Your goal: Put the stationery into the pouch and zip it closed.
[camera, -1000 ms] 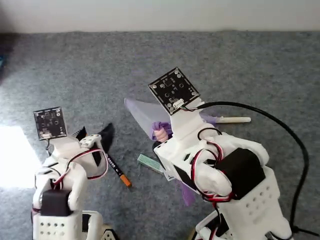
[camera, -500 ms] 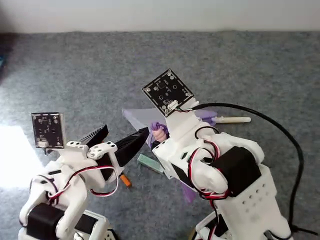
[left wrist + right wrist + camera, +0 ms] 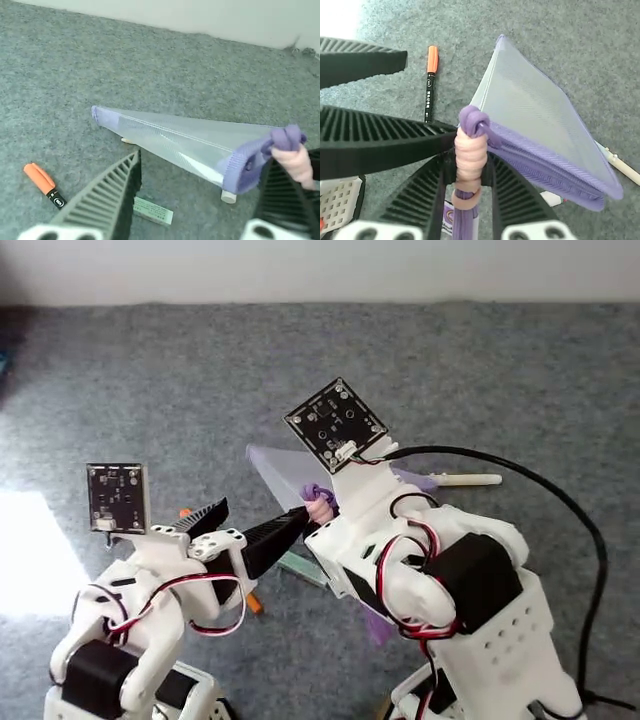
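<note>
Firmly pinched at the zip pull, stationery out on the worktop

From the left wrist: left hand (image 3: pixel 202 160) gaping wide and gripping nothing, one ribbed black finger on each side of the see-through, purple-edged pouch (image 3: pixel 170 137). Pouch tilted, pull end high, far corner low towards the grey worktop (image 3: pixel 100 60); impossible to say whether touching there. At the high end, a pink zip pull (image 3: pixel 296 162) with a purple knot. Laid flat on the worktop, outside the pouch: an orange-capped marker (image 3: pixel 42 181), a green eraser (image 3: pixel 153 210) near it, and the blunt end of a white pen (image 3: pixel 228 196) poking out from beneath the pouch.

Made plain from the right wrist: the grip itself. Right hand (image 3: pixel 469 167) clamped shut on the zip pull, with the pouch fanning away from it. Both fingers of the left hand alongside, one just beside the pull, the other well apart. Marker flat beyond them, orange cap farthest off.

Added from above: the overall layout. Arms side by side, left hand aimed at the pull. White pen at full length beyond the right arm, well apart from marker and eraser. Eraser between the two arms, and the marker's orange end poking out from under the left arm.
</note>
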